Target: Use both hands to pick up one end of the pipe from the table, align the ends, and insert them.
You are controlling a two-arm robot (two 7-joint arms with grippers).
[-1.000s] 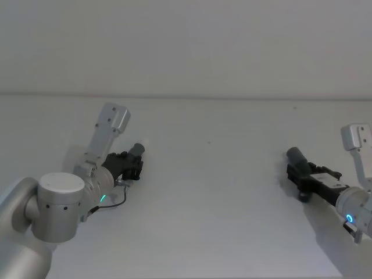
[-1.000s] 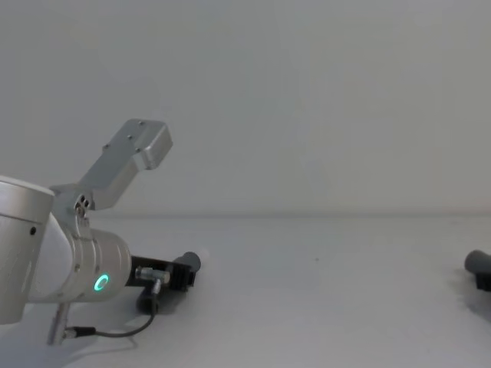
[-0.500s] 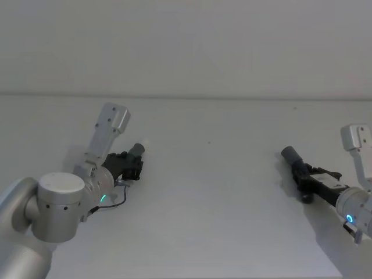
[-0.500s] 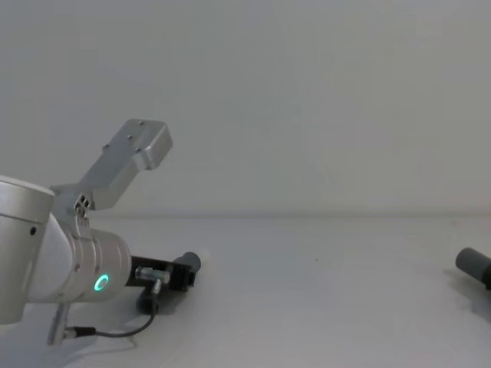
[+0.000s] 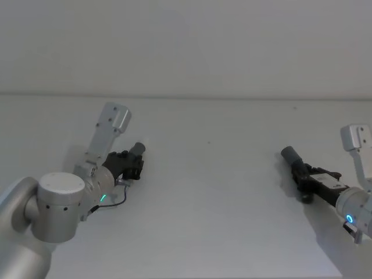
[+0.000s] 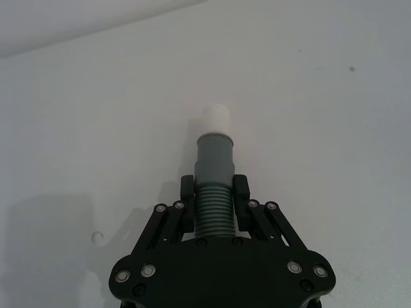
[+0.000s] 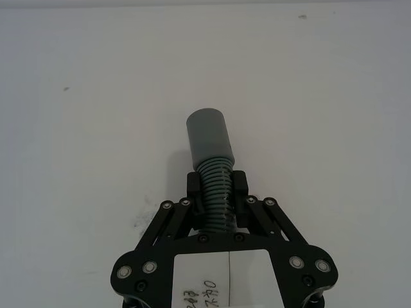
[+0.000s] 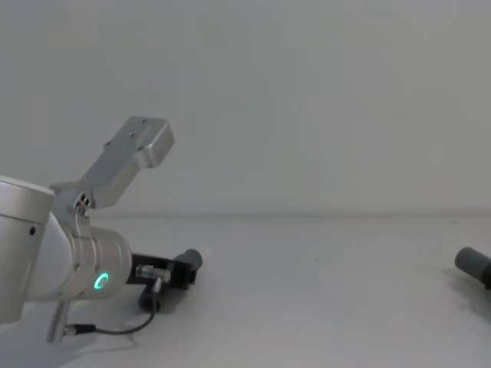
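On the left of the white table point(image 5: 209, 192), my left gripper point(image 5: 133, 165) is shut on the ribbed body of a pipe piece point(image 6: 214, 167). Its grey cuff and white tip point(image 6: 215, 117) stick out ahead of the fingers. The chest view shows this pipe piece point(image 8: 192, 258) low at the table, in front of the left gripper point(image 8: 180, 274). Far to the right, my right gripper point(image 5: 302, 174) is shut on the ribs of the other pipe piece point(image 7: 209, 136). Its plain grey socket end point(image 5: 289, 153) points toward the table's middle and shows at the chest view's right edge point(image 8: 471, 261). The two ends are far apart.
A thin black cable point(image 8: 115, 331) loops under the left wrist, beside its green ring light point(image 8: 98, 281). The pale wall point(image 5: 186, 46) rises behind the table's far edge. A wide stretch of bare table lies between the two grippers.
The right gripper's fingers closed onto the grey pipe piece, whose socket end shifted slightly left. The left arm has barely moved.
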